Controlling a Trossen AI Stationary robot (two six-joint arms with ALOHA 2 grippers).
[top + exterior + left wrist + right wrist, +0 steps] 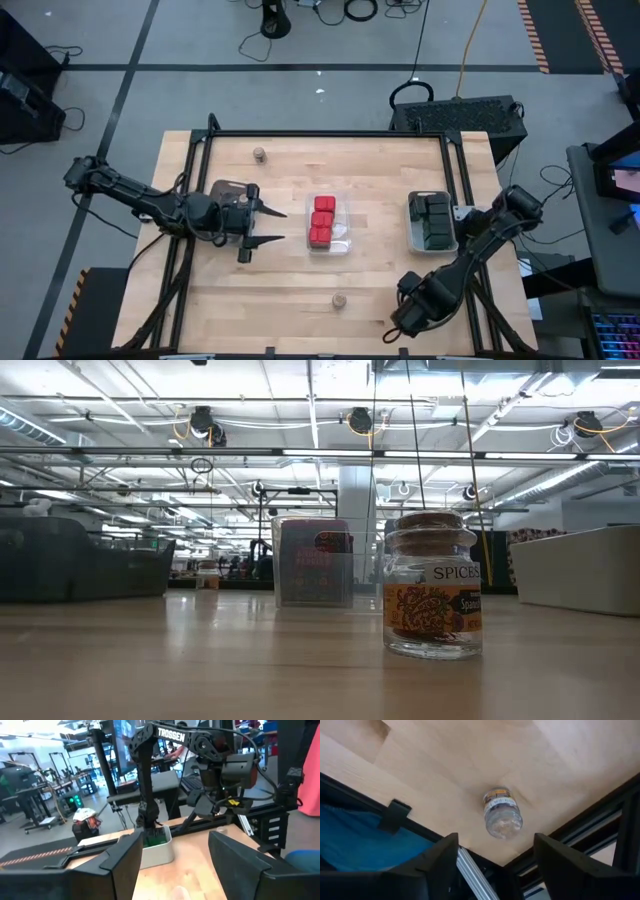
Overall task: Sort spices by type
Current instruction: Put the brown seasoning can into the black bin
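Grippers: your left gripper point(268, 227) gapes empty | right gripper point(495, 865) fingers apart; spice jar point(502, 813) lies beyond, untouched

Glossy glass jar point(432, 585), cork-topped

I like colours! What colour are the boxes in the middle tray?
Bright red boxes, clearest in the high view.

Bright ceiling strips — blurred wrist views
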